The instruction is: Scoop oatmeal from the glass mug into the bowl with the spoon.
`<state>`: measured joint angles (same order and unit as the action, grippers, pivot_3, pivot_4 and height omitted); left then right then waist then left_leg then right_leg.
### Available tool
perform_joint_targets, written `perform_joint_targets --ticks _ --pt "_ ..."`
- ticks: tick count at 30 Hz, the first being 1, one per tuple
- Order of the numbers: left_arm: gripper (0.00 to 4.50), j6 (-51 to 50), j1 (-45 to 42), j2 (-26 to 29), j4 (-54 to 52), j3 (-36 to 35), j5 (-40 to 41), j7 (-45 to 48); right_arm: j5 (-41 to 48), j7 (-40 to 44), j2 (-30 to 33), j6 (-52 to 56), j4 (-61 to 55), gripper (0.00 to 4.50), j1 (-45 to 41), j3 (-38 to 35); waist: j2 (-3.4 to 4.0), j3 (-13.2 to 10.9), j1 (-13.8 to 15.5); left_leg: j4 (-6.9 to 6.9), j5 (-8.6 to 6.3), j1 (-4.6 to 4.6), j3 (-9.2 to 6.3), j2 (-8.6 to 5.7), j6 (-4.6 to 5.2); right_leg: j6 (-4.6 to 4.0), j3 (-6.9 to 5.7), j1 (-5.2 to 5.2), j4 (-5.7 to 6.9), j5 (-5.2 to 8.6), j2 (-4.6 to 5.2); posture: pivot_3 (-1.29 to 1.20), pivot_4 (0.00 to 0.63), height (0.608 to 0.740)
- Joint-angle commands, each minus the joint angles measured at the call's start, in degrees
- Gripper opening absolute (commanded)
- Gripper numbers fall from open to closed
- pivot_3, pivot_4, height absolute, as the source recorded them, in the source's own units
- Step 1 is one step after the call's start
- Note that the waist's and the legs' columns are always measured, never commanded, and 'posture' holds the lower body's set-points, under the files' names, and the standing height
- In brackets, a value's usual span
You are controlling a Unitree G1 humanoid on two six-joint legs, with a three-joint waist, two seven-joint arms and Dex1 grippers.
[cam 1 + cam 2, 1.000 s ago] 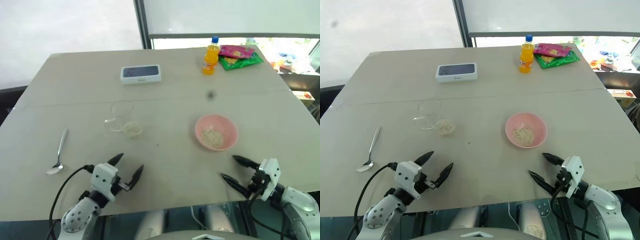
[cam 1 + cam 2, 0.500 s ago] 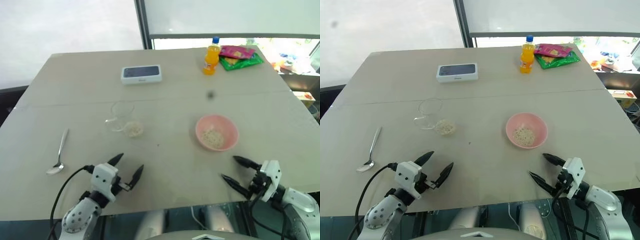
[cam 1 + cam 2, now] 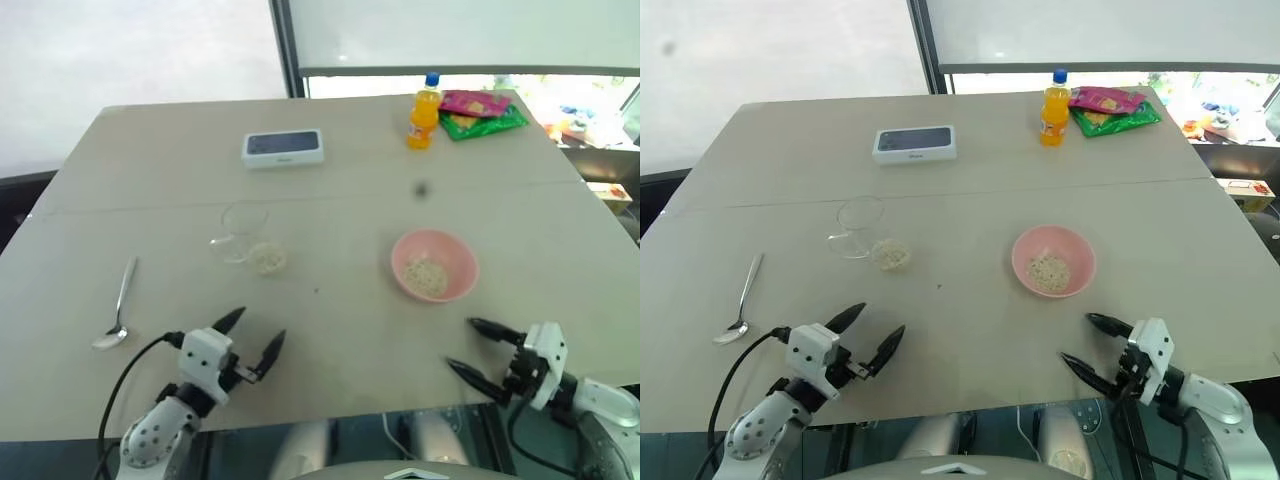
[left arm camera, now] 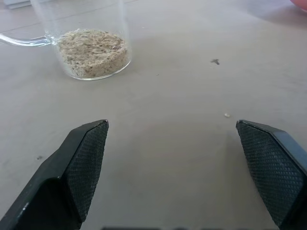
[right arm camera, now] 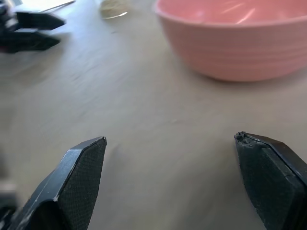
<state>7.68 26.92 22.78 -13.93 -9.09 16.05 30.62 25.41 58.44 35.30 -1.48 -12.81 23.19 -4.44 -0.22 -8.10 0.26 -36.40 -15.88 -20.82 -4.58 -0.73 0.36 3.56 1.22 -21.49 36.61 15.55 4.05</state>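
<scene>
- L gripper (image 3: 250,342) at near edge of table (image 3: 330,330), left side, jaws wide apart, empty.
- R gripper (image 3: 478,351) at near edge, right side, also spread wide, nothing held.
- Spoon (image 3: 116,310) lies flat nr left edge, untouched.
- Bowl (image 3: 434,265) right of centre, some oats already inside.
- Glass mug (image 3: 245,238) left of centre, oatmeal (image 4: 92,51) left in it.
- Judgement: partly done; more scoops left, spoon needs picking up.

glass mug (image 4: 81,38): rim cut off by frame edge | bowl (image 5: 235,40): far rim cut off, contents hidden behind near wall | packets (image 3: 1110,108) beside bottle (image 3: 1052,95): print too small to read
</scene>
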Motion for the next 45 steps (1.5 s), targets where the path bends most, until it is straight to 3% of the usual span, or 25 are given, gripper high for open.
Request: perform_joint_targets --ticks 1,5,9,17,24,36,39,44,45 --pt "4.5 -1.5 -0.3 0.5 0.0 -6.3 4.2 -1.1 3.5 4.5 2.7 1.0 -3.2 4.45 0.9 -1.7 -0.19 -0.3 0.0 0.0 0.0 0.0 -0.04 0.01 0.0 0.0 -0.04 -0.01 0.02 0.0 -0.02 0.0 0.15 0.74" --pt "4.5 -4.7 -1.2 4.0 -2.8 -13.2 8.1 -0.3 10.3 8.7 7.4 4.5 -9.5 4.45 0.6 -5.2 -0.33 -0.9 0.0 -0.25 0.0 -0.16 -0.1 0.04 0.0 0.0 -0.09 -0.05 0.14 0.0 -0.02 0.0 0.15 0.74" --pt "4.5 -14.1 -2.2 6.4 -6.0 -18.9 15.4 -2.3 13.5 12.1 11.0 5.6 -13.7 4.45 0.1 -8.2 -0.48 -1.1 0.5 -0.5 0.0 -0.34 -0.18 0.01 0.0 0.09 -0.17 -0.05 0.16 -0.06 0.02 0.0 0.15 0.74" --pt "4.5 -32.3 -9.1 14.4 1.2 -32.8 20.1 -11.7 24.5 16.2 13.6 12.1 -15.7 4.45 -7.0 -11.1 -0.65 -1.4 0.4 -0.61 0.0 -0.51 -0.43 0.0 0.0 0.12 -0.45 -0.13 0.21 -0.1 -0.06 0.0 0.15 0.74" --pt "4.5 -36.8 -10.2 20.3 8.4 -29.9 15.2 -6.9 28.4 14.3 11.7 15.8 -19.4 4.45 -12.7 -10.2 -0.58 -1.4 0.4 -0.71 0.01 -0.76 -0.39 -0.06 -0.01 0.12 -0.39 -0.31 0.21 -0.11 -0.01 0.0 0.15 0.74" --pt "4.5 -42.3 -15.6 25.2 16.9 -22.9 10.9 0.6 20.9 16.5 9.7 11.7 -18.1 4.45 -9.7 -10.9 -0.55 -1.4 0.5 -0.77 0.01 -0.87 -0.48 -0.07 -0.03 0.11 -0.46 -0.39 0.27 -0.13 0.06 0.0 0.15 0.74" --pt "3.68 -46.1 -16.6 27.2 18.9 -22.3 11.5 2.8 20.4 16.7 9.3 11.2 -17.6 4.5 -9.6 -11.3 -0.42 -1.4 0.4 -0.78 0.01 -0.82 -0.39 -0.08 -0.03 0.11 -0.37 -0.38 0.3 -0.13 0.07 0.0 0.15 0.74" --pt "1.16 -48.9 -17.1 28.0 20.2 -22.4 10.4 2.9 20.3 16.3 9.0 11.3 -17.7 4.5 -9.3 -11.6 -0.21 -1.3 0.2 -0.77 0.01 -0.76 -0.35 -0.06 -0.03 0.11 -0.32 -0.39 0.38 -0.13 0.07 0.0 0.15 0.74" --pt "0.83 -49.2 -17.1 28.0 20.5 -22.6 10.0 2.4 20.2 16.1 8.9 11.2 -17.9 4.5 -9.2 -11.5 -0.15 -1.3 0.2 -0.77 0.01 -0.75 -0.34 -0.05 -0.03 0.11 -0.31 -0.39 0.39 -0.13 0.08 0.0 0.15 0.74"
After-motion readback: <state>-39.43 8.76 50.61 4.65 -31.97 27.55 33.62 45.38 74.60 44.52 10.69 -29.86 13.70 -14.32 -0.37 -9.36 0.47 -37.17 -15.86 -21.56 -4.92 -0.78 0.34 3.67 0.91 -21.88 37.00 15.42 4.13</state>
